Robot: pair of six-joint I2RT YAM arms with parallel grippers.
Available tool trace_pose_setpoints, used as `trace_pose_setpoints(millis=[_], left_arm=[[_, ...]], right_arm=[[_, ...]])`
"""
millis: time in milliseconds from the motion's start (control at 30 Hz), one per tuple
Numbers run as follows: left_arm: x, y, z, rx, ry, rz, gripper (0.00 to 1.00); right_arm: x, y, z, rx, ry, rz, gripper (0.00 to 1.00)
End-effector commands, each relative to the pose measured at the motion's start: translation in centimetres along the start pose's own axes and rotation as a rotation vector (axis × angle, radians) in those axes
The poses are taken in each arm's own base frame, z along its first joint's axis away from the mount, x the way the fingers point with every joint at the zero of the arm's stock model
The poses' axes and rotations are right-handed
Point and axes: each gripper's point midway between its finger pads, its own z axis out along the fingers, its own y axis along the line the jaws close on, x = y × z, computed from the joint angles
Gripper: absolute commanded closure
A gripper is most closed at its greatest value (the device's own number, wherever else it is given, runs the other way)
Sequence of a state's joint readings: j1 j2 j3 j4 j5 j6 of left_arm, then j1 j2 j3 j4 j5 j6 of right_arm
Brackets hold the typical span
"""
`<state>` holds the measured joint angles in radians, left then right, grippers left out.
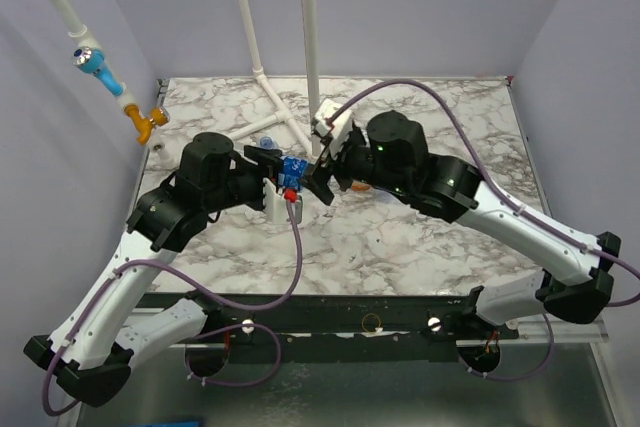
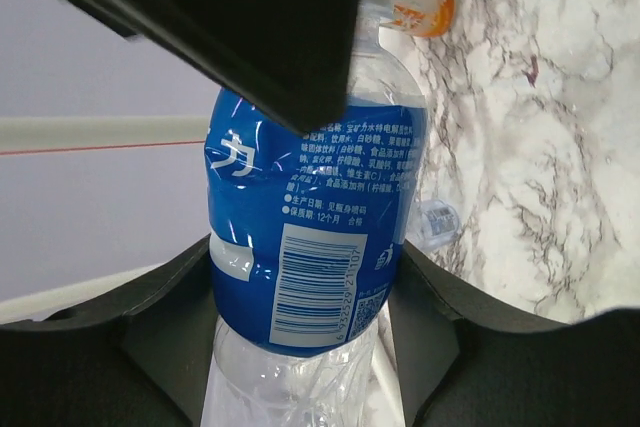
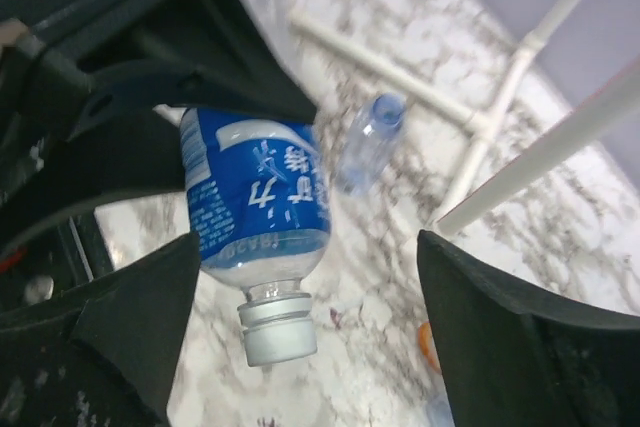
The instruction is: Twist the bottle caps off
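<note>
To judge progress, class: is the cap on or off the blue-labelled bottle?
On: a white cap sits on the neck of the bottle.

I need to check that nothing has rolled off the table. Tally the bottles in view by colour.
blue-labelled bottle: 1
clear bluish bottle: 1
orange bottle: 1
Total: 3 that can be made out
</note>
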<state>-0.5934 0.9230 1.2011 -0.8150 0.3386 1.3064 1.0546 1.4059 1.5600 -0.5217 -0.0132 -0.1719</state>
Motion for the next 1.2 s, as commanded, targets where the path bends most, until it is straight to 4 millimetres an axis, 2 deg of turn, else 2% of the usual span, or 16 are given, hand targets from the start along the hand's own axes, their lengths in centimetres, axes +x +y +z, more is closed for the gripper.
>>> trace_pose_setpoints(millis=[0,133,200,400,600,800,900,1000,1033,1100,1167], left_arm=[[-2.0,3.5,-1.3,-0.16,-0.07,-0.176,0.71],[-3.5,5.3,-2.2,-0.283,-0.166,-0.342,0.76],[-4.3,6.8,-2.8,-0.357,-0.223,-0.449,0.79],[-5.6,9.2,-3.5,-0.431,-0.318,-0.668,0.82],[-6.1,9.4,-3.5,-0.428,-0.353,-0.732,0.84],[-6.4,9.5,-4.1,-0.436,-0.371,-0.731,0.85],[-6.5,9.3,-4.2,-0.434,-0.379,-0.73,0.86],[-6.5,9.0,-4.0,-0.427,-0.38,-0.734,0.84],[-6.5,8.9,-3.9,-0.422,-0.381,-0.736,0.8],[-6.7,8.6,-3.7,-0.404,-0.389,-0.76,0.44],[-7.1,7.7,-3.4,-0.351,-0.398,-0.801,0.19]], right_arm=[[-7.9,-4.6,-5.4,0.255,-0.331,0.071,0.07],[-10.4,-5.7,-8.8,0.314,-0.502,0.203,0.04],[-11.2,-5.5,-9.5,0.298,-0.564,0.277,0.04],[-11.8,-6.0,-8.8,0.31,-0.646,0.42,0.04],[-13.7,-4.6,-7.3,0.207,-0.713,0.419,0.07],[-13.1,-5.8,-5.9,0.28,-0.701,0.449,0.23],[-13.2,-5.8,-6.2,0.273,-0.745,0.468,0.39],[-14.0,-4.9,-6.4,0.21,-0.788,0.465,0.58],[-14.3,-4.4,-6.4,0.185,-0.796,0.459,0.64],[-14.9,-3.6,-6.1,0.131,-0.798,0.437,0.74],[-15.4,-2.6,-5.9,0.078,-0.785,0.389,0.83]])
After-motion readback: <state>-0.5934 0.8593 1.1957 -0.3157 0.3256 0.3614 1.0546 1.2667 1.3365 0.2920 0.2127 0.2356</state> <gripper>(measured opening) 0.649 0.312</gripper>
